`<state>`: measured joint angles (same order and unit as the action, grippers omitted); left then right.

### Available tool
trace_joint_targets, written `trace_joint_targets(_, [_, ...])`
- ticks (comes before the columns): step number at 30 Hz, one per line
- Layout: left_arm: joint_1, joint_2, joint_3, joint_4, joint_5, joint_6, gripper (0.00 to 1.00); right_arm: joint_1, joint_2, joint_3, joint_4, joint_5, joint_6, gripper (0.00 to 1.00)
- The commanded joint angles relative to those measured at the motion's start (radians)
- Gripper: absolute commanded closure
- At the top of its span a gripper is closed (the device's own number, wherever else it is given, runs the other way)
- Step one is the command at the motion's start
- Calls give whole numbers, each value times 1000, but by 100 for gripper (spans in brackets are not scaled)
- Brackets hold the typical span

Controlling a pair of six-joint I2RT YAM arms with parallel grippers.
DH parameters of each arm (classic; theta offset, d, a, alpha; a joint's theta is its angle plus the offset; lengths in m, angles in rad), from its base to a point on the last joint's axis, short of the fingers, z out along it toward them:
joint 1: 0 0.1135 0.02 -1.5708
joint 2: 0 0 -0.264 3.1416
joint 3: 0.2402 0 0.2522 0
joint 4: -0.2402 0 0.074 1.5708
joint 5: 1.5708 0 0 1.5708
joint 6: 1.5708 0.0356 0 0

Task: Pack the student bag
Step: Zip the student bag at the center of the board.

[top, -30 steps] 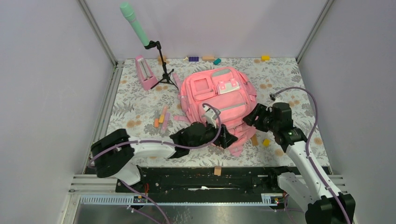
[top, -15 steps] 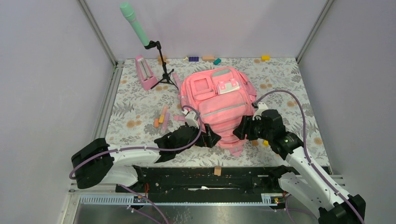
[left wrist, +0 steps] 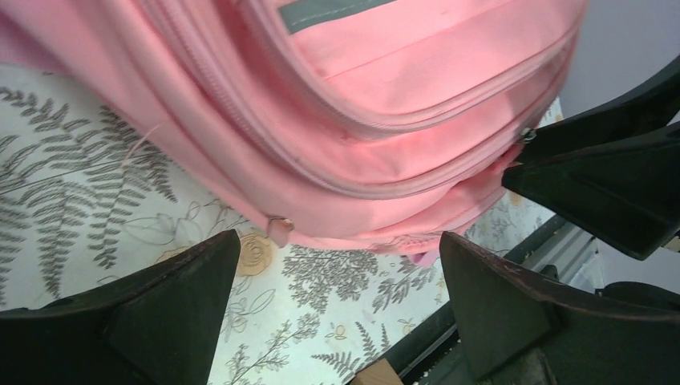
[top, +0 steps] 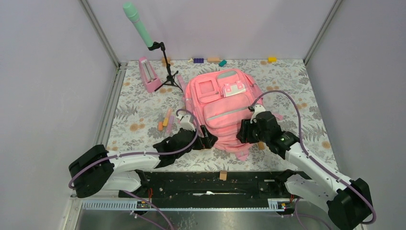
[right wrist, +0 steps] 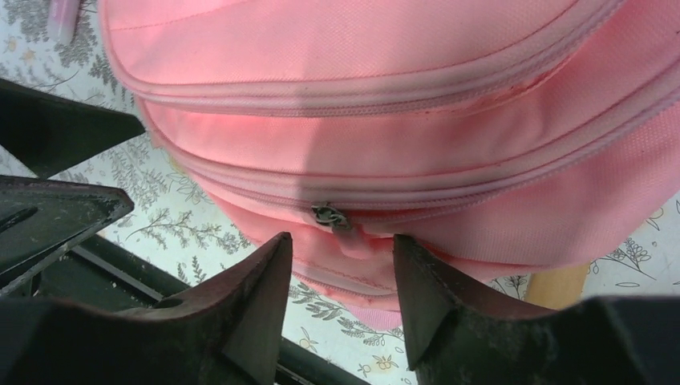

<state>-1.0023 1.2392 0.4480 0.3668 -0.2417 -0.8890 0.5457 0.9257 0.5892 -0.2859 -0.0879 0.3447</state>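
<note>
Room: I see pale lilac walls [top: 48, 96] on three sides, with aluminium posts [top: 101, 33] in the far corners.
Counter: the counter [top: 139, 103] wears a leafy floral cloth with orange blooms. A black rail [top: 191, 179] runs along its near edge, with a small wooden block [top: 222, 175] on it.
Far left: a mint-green microphone [top: 137, 24] tilts on a black tripod stand [top: 167, 76], with a pink metronome [top: 149, 74] just beside it.
Left of centre: orange and pink markers [top: 166, 120] lie loose near the bag.
Left tool: my left tool [top: 208, 139] stands wide open and holds nothing. Its fingers [left wrist: 160, 321] sit either side of the bag's near left corner, where a zipper pull [left wrist: 281, 230] hangs.
Student bag: the student bag [top: 225, 105] lies flat mid-counter, pockets and grey strip up, top toward the far wall. Its near edge is between both tools.
Right tool: my right tool [top: 245, 132] is part open, astride the bag's near edge just under a zipper slider [right wrist: 330, 215].
Far edge: a purple block [top: 198, 60], tan block [top: 213, 59], teal block [top: 222, 63] and yellow block [top: 272, 59] line the far wall.
Hard to make out: I cannot tell whether the right pads touch the fabric. A wooden piece [right wrist: 557, 285] is cut off by the bag and a finger. Both wrist views show only the bag's near edge.
</note>
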Motion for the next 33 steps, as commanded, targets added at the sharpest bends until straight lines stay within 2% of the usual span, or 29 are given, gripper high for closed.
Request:
trace_joint_targets(1, [15, -29, -29, 20, -41, -33, 1, 27, 51, 35, 50, 73, 0, 48])
trace_joint_targets(5, [22, -16, -54, 50, -34, -51, 4, 35, 85, 54, 42, 138, 15, 72])
trace_joint_targets(8, [30, 6, -70, 96, -7, -54, 19, 35, 78, 53, 35, 167, 31, 89])
trace_joint_targets(10, [36, 31, -69, 114, 6, -56, 35, 34, 67, 52, 23, 194, 41, 99])
trace_joint_targets(16, [67, 125, -71, 209, 56, -76, 49, 35, 35, 51, -19, 246, 40, 100])
trace_joint_targets(21, [81, 176, -68, 283, 76, -80, 55, 34, 24, 47, -32, 243, 40, 100])
trace_joint_targets(24, [87, 201, -64, 326, 88, -76, 67, 35, 23, 49, -44, 253, 33, 100])
trace_joint_targets(28, [102, 238, -47, 361, 115, -64, 96, 33, 22, 68, -96, 320, 9, 100])
trace_joint_targets(29, [106, 244, -47, 375, 123, -62, 100, 34, 25, 76, -111, 349, 5, 100])
trace_joint_targets(33, [124, 225, -73, 388, 105, -65, 100, 32, 35, 113, -183, 471, -32, 100])
